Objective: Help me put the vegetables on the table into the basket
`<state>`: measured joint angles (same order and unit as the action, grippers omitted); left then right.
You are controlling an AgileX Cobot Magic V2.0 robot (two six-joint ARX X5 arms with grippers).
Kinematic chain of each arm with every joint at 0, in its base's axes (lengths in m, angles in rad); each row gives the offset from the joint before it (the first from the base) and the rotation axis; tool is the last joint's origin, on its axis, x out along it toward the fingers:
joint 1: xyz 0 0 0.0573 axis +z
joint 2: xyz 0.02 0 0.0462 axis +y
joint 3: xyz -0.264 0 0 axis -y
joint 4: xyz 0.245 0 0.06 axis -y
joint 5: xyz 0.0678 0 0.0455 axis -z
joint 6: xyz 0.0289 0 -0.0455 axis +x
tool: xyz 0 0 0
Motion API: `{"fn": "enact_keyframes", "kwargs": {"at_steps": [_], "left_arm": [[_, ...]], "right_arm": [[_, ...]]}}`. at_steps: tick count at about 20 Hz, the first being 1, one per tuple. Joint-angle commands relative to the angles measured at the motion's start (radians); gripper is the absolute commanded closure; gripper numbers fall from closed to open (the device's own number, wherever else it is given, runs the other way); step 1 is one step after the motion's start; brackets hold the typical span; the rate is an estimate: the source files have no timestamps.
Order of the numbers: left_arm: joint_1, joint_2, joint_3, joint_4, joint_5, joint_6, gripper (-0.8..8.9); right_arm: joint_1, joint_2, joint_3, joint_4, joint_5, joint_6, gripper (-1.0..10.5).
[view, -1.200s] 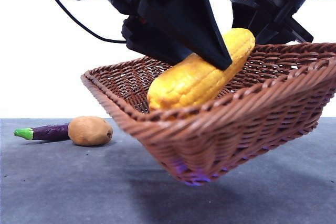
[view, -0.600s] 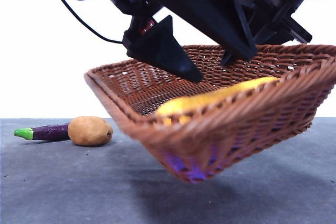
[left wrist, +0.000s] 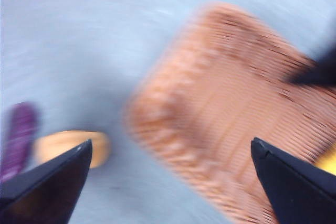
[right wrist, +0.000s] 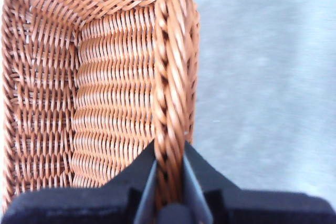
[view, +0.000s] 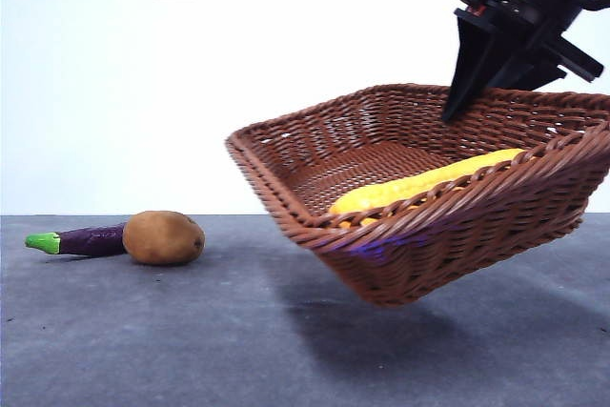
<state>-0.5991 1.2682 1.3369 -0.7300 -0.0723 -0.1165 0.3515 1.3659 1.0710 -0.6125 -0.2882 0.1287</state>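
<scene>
One basket (view: 448,226) hangs tilted above the surface (view: 191,331), its near-left corner dipping lowest and casting a shadow below it. The right gripper (right wrist: 169,169) has its fingers (right wrist: 195,174) clamped on the braided rim, one inside the wall and one outside; in the front view it shows as the dark tool (view: 496,54) coming down onto the far rim. One yellow vegetable (view: 424,188) lies inside the basket, along its floor, half hidden by the near wall.

Two vegetables are out on the surface, well to the left of the basket: one potato (view: 164,237) and one eggplant (view: 81,240), lying close together, the eggplant's green stem pointing away from the basket.

The left gripper (left wrist: 168,177) is high over the surface, its fingers (left wrist: 47,182) wide apart and holding nothing. Its blurred view takes in the basket, the potato (left wrist: 71,148) and the eggplant (left wrist: 18,137) below.
</scene>
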Motion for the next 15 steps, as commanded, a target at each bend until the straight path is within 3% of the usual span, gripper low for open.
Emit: {"fn": "enact_keyframes", "kwargs": {"at_steps": [1, 4, 9, 15], "left_arm": [[0.116, 0.013, -0.002, 0.002, 0.005, -0.138, 3.11], [0.225, 0.091, -0.002, 0.014, 0.063, -0.256, 3.14], [0.248, 0.269, 0.001, 0.023, 0.08, -0.434, 3.12], [0.278, 0.486, 0.053, 0.047, 0.091, -0.526, 3.1]], "right_arm": [[-0.031, -0.002, -0.003, 0.013, -0.017, -0.024, 9.6], [-0.053, -0.002, -0.003, 0.017, -0.03, -0.052, 9.6], [-0.053, -0.002, -0.003, 0.013, -0.037, -0.078, 9.6], [-0.053, -0.003, -0.003, -0.012, -0.051, -0.106, 9.6]]}}
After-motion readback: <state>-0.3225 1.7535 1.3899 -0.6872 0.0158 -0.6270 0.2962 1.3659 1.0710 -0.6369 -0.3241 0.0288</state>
